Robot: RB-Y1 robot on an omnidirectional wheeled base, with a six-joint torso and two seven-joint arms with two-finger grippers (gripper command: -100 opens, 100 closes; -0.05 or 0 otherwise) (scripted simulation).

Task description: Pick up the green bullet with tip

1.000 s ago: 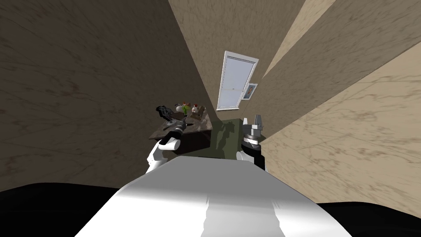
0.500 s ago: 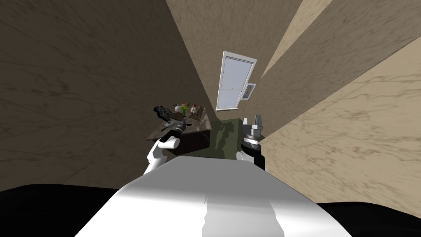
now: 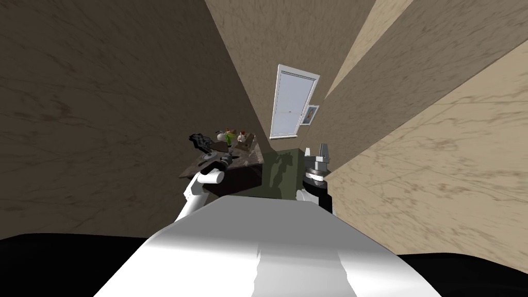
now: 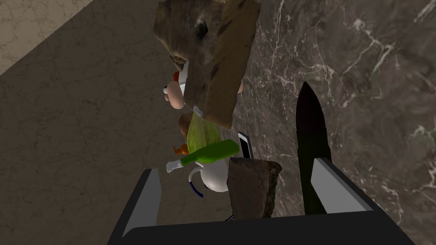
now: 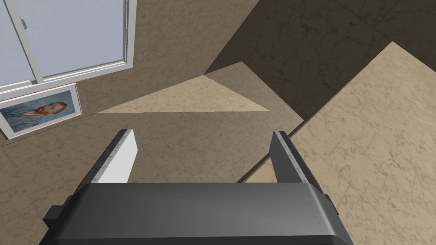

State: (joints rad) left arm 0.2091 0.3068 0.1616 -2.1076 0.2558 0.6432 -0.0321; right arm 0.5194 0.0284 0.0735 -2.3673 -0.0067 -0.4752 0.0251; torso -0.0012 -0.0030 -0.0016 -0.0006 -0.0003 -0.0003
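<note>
tabletop (image 4: 362,85): dark veined marble, cluttered along one edge.
left gripper (image 4: 236,166): over the tabletop, fingers spread wide, gripping nothing.
green bullet (image 4: 210,152): alongside the left gripper's right finger, reaching past that fingertip; dark tip pointing away from the gripper.
white rounded vessel (image 4: 215,180): right by the bright green bottle.
brown rough block (image 4: 251,189): between the fingers, nearest the gripper's body.
right gripper (image 5: 203,132): raised, apart from the tabletop, fingers wide, empty.

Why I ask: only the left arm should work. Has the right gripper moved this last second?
No: the right gripper keeps its spot at the green surface's right edge.
</note>
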